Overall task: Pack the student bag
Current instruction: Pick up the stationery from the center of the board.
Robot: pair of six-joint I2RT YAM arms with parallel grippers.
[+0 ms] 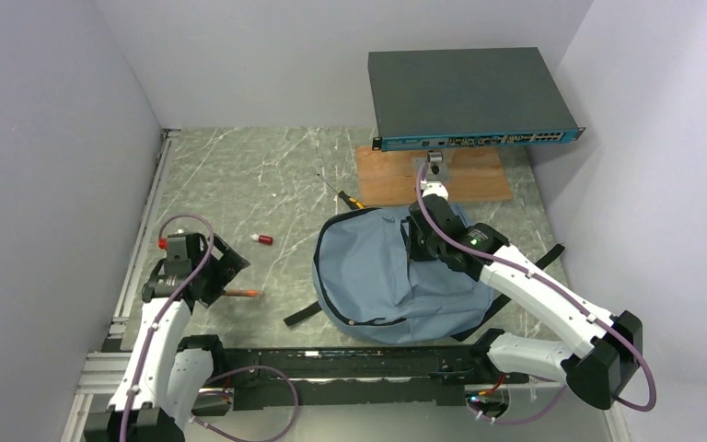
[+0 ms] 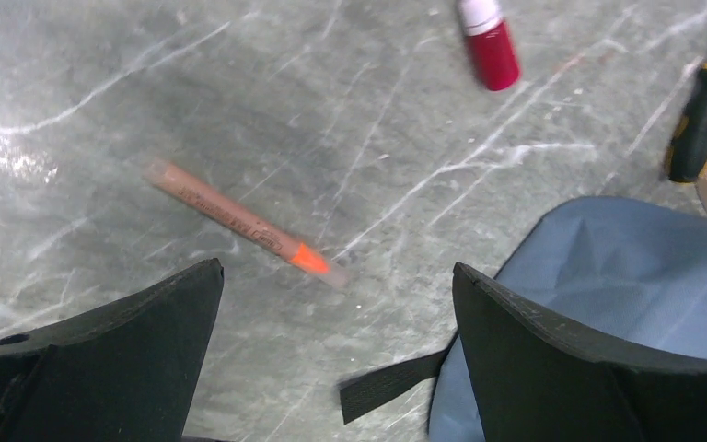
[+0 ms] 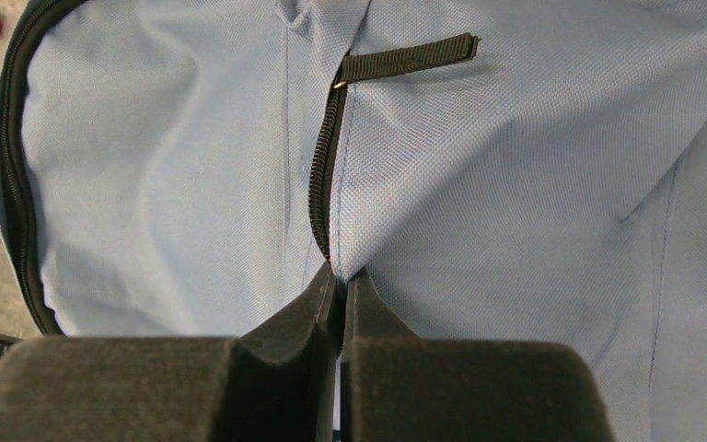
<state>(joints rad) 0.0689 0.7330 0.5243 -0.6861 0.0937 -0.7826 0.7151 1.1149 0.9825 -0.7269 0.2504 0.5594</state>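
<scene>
The student bag (image 1: 377, 276) lies slumped at the centre of the table (image 1: 239, 184). The right tool (image 3: 339, 276) is clenched on a thin fold of its fabric beside the zipper. That shallow pinch may slip, or a pull may drag the limp bag rather than open it. A grey box (image 1: 465, 92) and wooden board (image 1: 433, 175) crowd the upper right. The left tool (image 2: 336, 276), released, hovers lower left. A screwdriver (image 2: 695, 124), orange-tipped pen (image 2: 239, 224) and red bottle (image 2: 488, 41) lie loose nearby.

We see the student bag (image 3: 515, 184) as matt woven cloth, the table (image 2: 147, 92) as glossy veined stone, and the pads (image 2: 552, 350) of the left gripper (image 2: 338, 269) as matt black.
</scene>
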